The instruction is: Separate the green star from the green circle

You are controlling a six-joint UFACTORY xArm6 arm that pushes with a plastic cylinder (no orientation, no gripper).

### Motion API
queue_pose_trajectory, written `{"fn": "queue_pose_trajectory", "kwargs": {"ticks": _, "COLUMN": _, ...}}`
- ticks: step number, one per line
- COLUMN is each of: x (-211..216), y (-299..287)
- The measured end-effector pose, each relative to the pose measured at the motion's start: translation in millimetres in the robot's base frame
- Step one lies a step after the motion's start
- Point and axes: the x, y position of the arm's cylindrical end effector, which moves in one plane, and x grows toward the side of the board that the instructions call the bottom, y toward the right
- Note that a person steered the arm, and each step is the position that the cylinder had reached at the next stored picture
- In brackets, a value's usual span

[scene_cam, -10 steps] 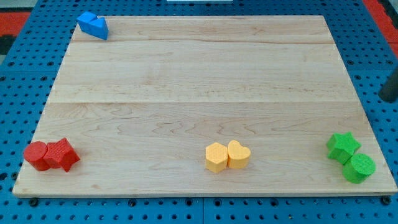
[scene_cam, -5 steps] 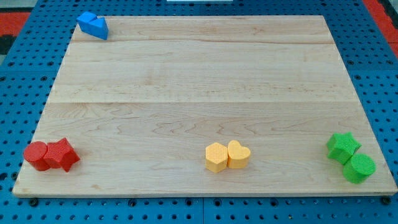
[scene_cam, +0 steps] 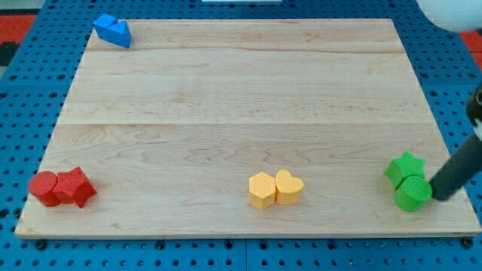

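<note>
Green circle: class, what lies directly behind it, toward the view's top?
The green star sits just behind the green circle, touching it. The circle covers the star's lower edge. My tip presses the circle's right side.

green blocks (scene_cam: 404, 169): 2 | red blocks (scene_cam: 74, 187): 2 | yellow blocks (scene_cam: 262, 190): 2 | blue blocks (scene_cam: 113, 30): 2

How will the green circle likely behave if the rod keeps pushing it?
The green circle looks squat and flat-based, so it should slide, not tip. My tip meets its rounded side, so it may slip sideways. It touches the green star, which would probably move along.
</note>
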Motion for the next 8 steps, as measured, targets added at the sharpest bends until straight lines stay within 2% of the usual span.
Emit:
{"fn": "queue_pose_trajectory", "kwargs": {"ticks": 1, "x": -34, "y": 0}}
{"fn": "queue_pose_trajectory", "kwargs": {"ticks": 2, "x": -15, "y": 43}}
{"fn": "queue_pose_trajectory", "kwargs": {"ticks": 3, "x": 36, "y": 67}}
{"fn": "queue_pose_trajectory", "kwargs": {"ticks": 4, "x": 50, "y": 22}}
{"fn": "queue_pose_trajectory", "kwargs": {"ticks": 5, "x": 37, "y": -25}}
{"fn": "queue_pose_trajectory", "kwargs": {"ticks": 7, "x": -50, "y": -30}}
{"fn": "queue_pose_trajectory", "kwargs": {"ticks": 8, "x": -36, "y": -31}}
